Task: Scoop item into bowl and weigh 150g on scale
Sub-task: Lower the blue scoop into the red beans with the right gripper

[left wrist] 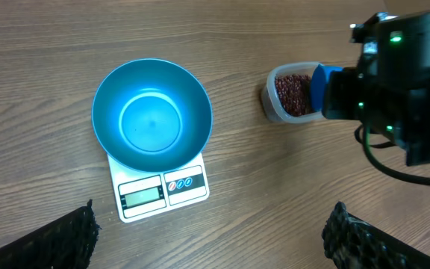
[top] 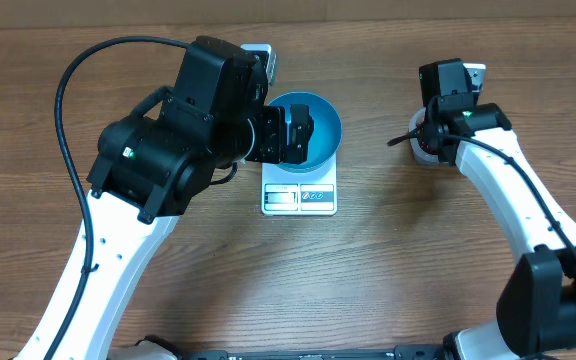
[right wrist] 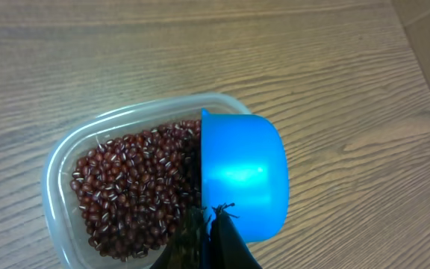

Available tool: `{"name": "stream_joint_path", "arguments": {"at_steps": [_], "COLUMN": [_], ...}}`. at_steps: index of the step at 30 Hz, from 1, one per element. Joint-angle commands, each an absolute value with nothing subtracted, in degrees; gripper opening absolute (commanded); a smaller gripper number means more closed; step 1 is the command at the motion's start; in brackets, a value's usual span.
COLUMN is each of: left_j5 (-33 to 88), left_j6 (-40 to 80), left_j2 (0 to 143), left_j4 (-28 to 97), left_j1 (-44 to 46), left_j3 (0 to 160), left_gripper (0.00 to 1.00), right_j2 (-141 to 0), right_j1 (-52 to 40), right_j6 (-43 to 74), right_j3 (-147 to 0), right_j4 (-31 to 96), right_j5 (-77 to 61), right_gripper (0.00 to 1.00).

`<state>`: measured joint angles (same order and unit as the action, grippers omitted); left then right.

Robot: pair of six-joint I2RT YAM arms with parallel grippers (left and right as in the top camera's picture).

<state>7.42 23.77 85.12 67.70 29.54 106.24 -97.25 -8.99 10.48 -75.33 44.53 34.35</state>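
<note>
Hanging above the table (left wrist: 275,194), the left gripper (left wrist: 211,243) has its fingers (left wrist: 62,239) spread wide apart, one dark tip at each lower corner of the left wrist view. Ahead of them, nearer the left-hand tip, the bowl (left wrist: 151,116) sits upright on the scale (left wrist: 163,193), its plain blue floor showing. It covers most of the platform and leaves the display and buttons exposed along the edge closest to the fingers. From overhead this gripper hovers over the bowl's rim on the side toward its own arm. The right gripper (right wrist: 209,224) has its fingers pressed together on the scoop (right wrist: 241,175); the handle is hidden behind them. The blue cup juts straight out past the fingertips over one end of the tub (right wrist: 58,172). The beans (right wrist: 133,190) lie heaped in that tub, just left of the fingertips in the right wrist view, beside the cup. Whether the cup touches them cannot be told. The tub stands well apart from the scale, out beyond the left gripper's right-hand tip.
</note>
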Motion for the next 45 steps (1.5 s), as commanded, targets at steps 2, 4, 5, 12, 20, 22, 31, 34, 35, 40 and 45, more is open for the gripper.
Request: {"name": "stream_joint_path", "arguments": {"at_steps": [2,4,5,12,20,22,31,34,35,40,45], "left_j5": [6.85,6.85,6.85,6.85,6.85,6.85,6.85,6.85,6.85,6.85,6.85], "left_j6": [22.68,22.68,22.68,22.68,22.68,22.68,22.68,22.68,22.68,22.68,22.68], "left_j2": [84.12,84.12,84.12,84.12,84.12,84.12,84.12,84.12,84.12,84.12,84.12], "left_j4": [67.66,67.66,67.66,67.66,67.66,67.66,67.66,67.66,67.66,67.66,67.66], "left_j1": [29.54,29.54,29.54,29.54,29.54,29.54,29.54,29.54,29.54,29.54,29.54], "left_j3": [107.53,107.53,107.53,107.53,107.53,107.53,107.53,107.53,107.53,107.53,107.53], "left_gripper": [0.99,0.99,1.00,0.99,0.99,1.00,1.00,1.00,1.00,1.00,0.99], "right_j2": [-99.90,-100.38,-100.44,-100.49,-100.49,-100.49,-100.47,-100.40,-100.40,-100.40,-99.55], "right_j1": [-9.04,-9.04,-9.04,-9.04,-9.04,-9.04,-8.91,-8.91,-8.86,-8.86,-7.88], "right_j6": [10.39,10.39,10.41,10.59,12.67,13.54,16.95,18.28,18.39,20.93,21.50], "right_j3": [-76.84,-76.84,-76.84,-76.84,-76.84,-76.84,-76.86,-76.86,-76.86,-76.86,-76.90], "right_j4": [44.21,44.18,44.21,44.29,44.25,44.23,44.21,44.01,43.88,43.46,43.13], "right_j5": [34.15,33.28,32.82,29.80,24.21,23.81,18.92,18.09,17.47,16.14,13.85], "right_gripper": [0.04,0.04,0.04,0.04,0.04,0.04,0.04,0.04,0.04,0.04,0.04]}}
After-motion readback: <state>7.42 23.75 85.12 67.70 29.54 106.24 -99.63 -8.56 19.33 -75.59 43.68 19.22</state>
